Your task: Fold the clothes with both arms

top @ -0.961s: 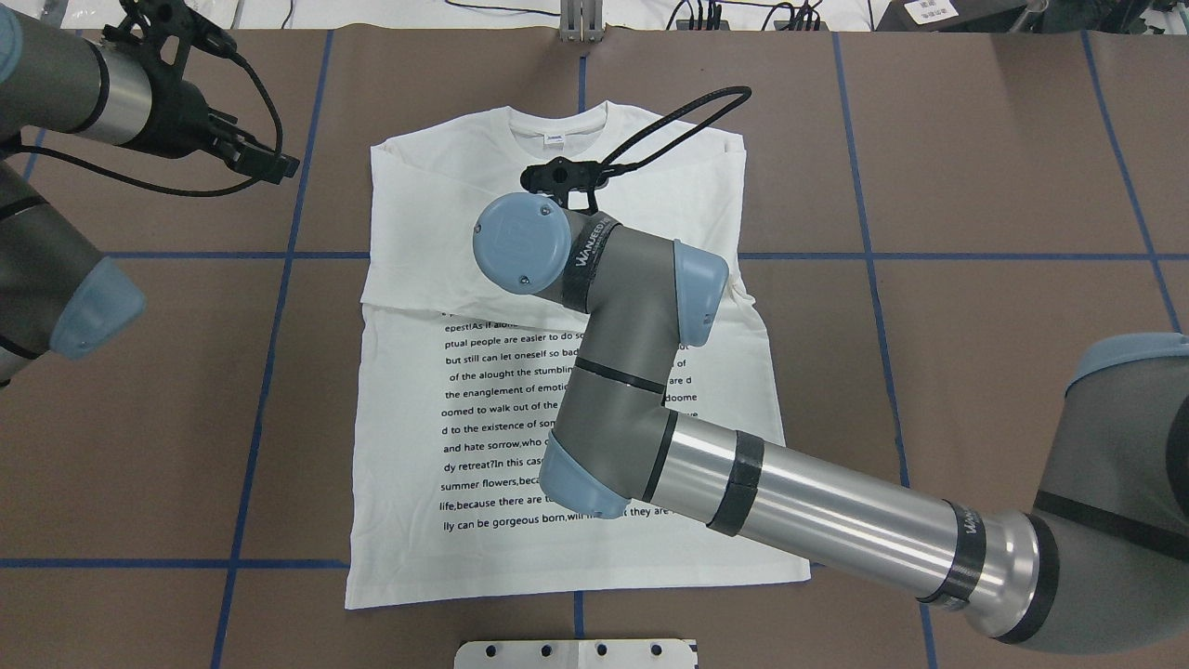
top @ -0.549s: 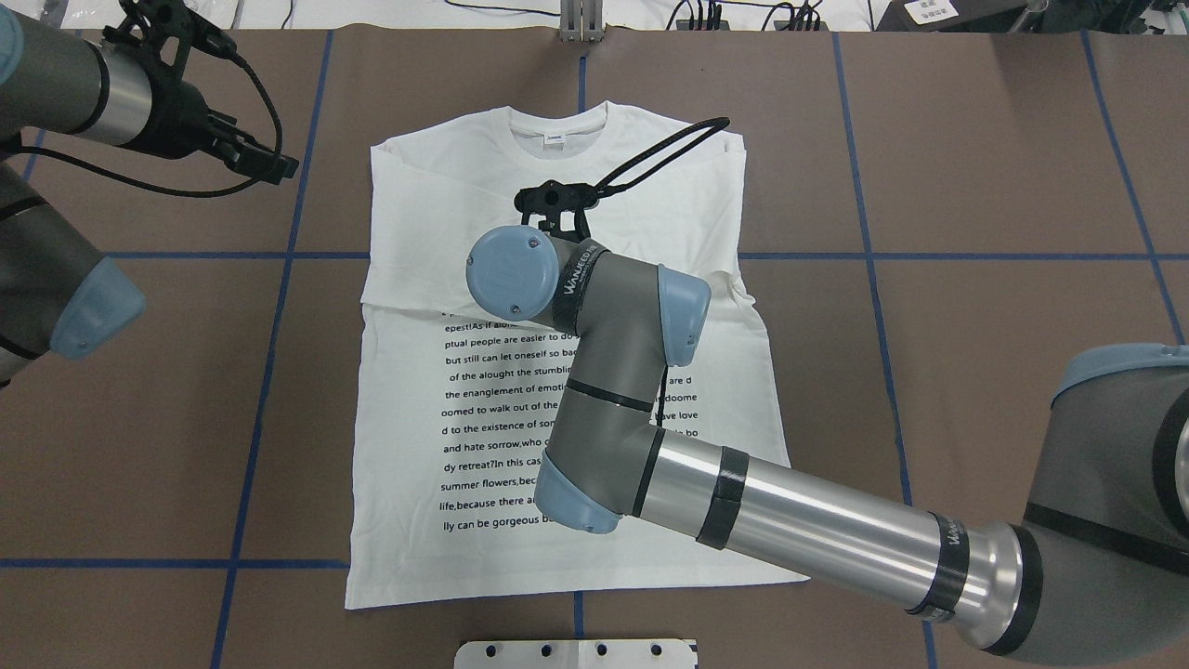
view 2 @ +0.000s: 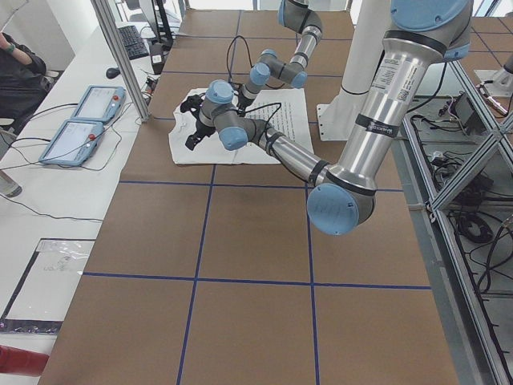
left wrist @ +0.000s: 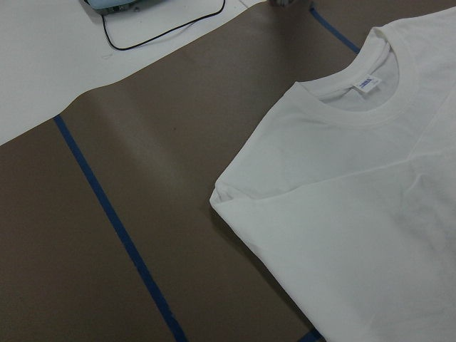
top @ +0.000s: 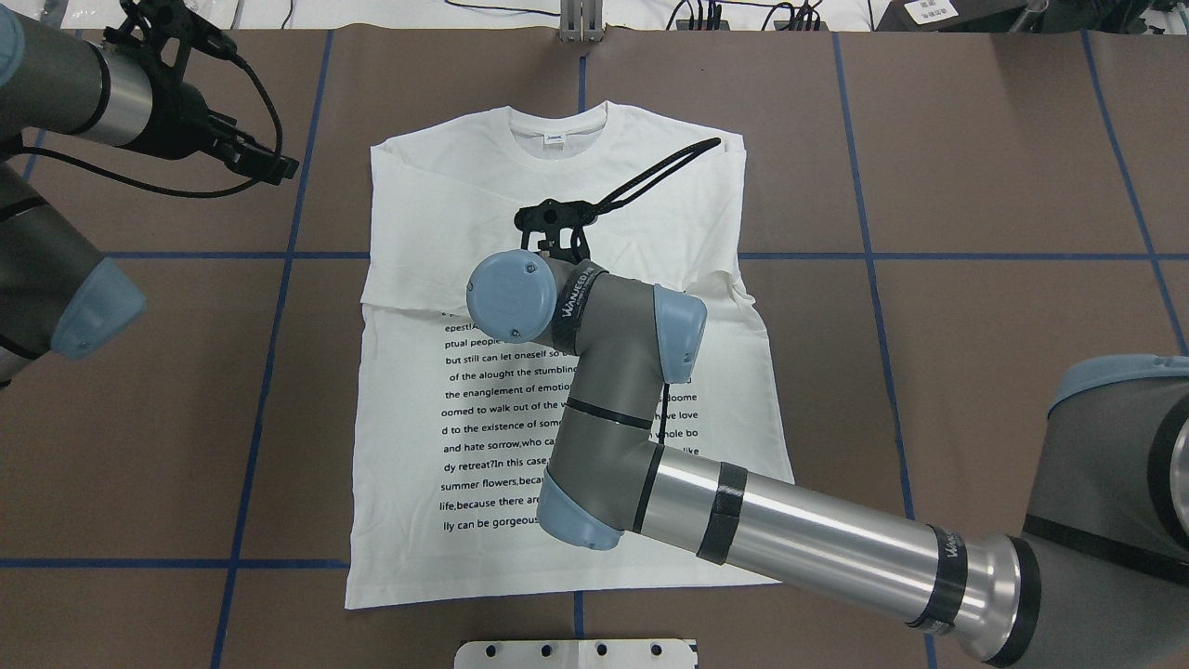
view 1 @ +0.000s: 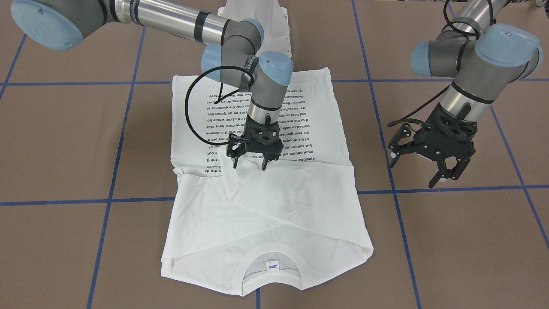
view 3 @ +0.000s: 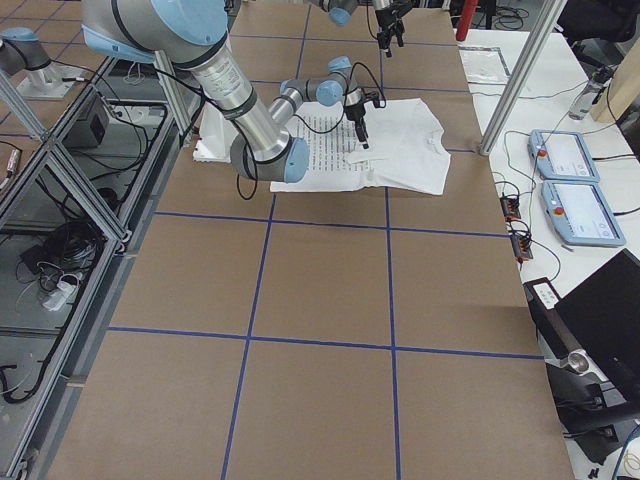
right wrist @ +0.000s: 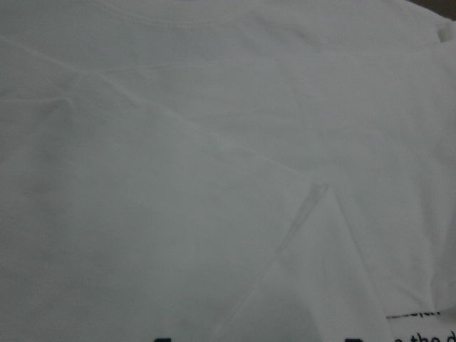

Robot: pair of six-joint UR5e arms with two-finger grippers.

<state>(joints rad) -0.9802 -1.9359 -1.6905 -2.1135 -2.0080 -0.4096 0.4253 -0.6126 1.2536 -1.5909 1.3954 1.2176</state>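
Right arm point(top: 817, 530) reaches over the shirt point(view 1: 266, 206) and blocks much of the black text block from overhead. Its black cable point(view 1: 188, 111) loops out over the cloth. Left arm point(top: 56, 93) sits off to the side, over bare table. White base plate point(top: 576, 653) at the robot-side edge, just beside the shirt hem. Two tablets point(view 3: 565, 155) lie on a white side bench, with loose wires near them. A person point(view 2: 16, 60) is cut off at the frame corner.

Shirt lies flat mid-table, front up, sleeves folded across the chest, collar away from the robot.

Right gripper point(view 1: 249, 165): fingers spread, empty, pointing down just over the sleeve edge by the text; contact unclear. Left gripper point(view 1: 422, 169): fingers spread, empty, hanging above the table point(top: 975, 186), apart from the shirt.

Table is covered in brown paper with a grid of blue tape lines point(top: 269, 325). Metal frame post point(view 2: 120, 56) at the bench side.

Overhead hides the right fingers under the wrist. Right wrist view is mostly blurry white cloth, with some black print and fingertips at the bottom edge; left wrist view shows collar and label, no fingers.
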